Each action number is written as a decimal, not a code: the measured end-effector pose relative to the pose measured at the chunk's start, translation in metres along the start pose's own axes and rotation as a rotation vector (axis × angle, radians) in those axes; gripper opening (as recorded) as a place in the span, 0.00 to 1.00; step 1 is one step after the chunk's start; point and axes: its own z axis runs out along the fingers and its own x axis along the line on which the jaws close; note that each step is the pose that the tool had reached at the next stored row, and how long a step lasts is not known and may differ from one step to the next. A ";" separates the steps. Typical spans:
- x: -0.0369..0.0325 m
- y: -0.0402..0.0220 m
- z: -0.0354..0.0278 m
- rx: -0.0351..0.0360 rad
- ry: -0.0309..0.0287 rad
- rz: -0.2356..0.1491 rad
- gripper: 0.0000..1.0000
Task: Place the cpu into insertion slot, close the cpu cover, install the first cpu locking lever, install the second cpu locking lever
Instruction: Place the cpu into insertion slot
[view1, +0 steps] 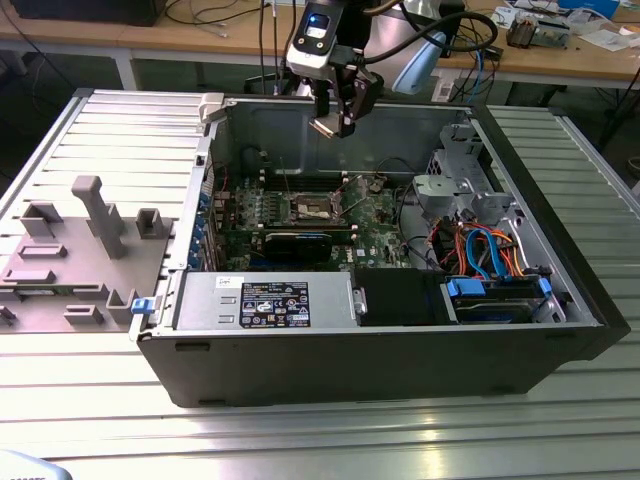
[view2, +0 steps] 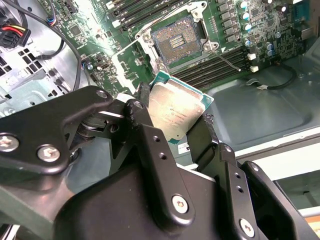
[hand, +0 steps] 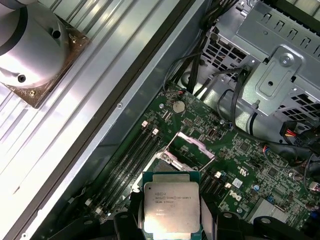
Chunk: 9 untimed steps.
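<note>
My gripper (view1: 336, 122) hangs above the motherboard of the open computer case (view1: 560, 270), shut on the cpu (view1: 327, 127). In both wrist views the cpu (view2: 175, 112) (hand: 171, 207) shows its silvery top and green edge, clamped between the two black fingers (view2: 145, 107). The insertion slot (view2: 177, 42) (view1: 312, 208) lies below on the green motherboard (hand: 250, 165), its dark pin field uncovered. In the first wrist view the cpu cover (hand: 196, 141) stands swung up beside the slot. A thin wire locking lever (view2: 227, 61) sticks out loose at one side of the slot, another (view2: 127, 46) at the opposite side.
Dark memory slots (view2: 220, 67) flank the socket. A grey drive cage (view1: 455, 175), bundled coloured cables (view1: 480, 250) and a power supply (view1: 270, 300) fill the case around the board. A grey fixture (view1: 85, 250) lies on the slatted table at the exterior view's left.
</note>
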 end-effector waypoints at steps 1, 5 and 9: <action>0.0000 0.0000 0.0000 0.0000 -0.0001 0.001 0.55; 0.0000 0.0000 0.0000 -0.0001 -0.0004 0.004 0.55; 0.0000 0.0000 0.0000 -0.0002 -0.0007 0.008 0.55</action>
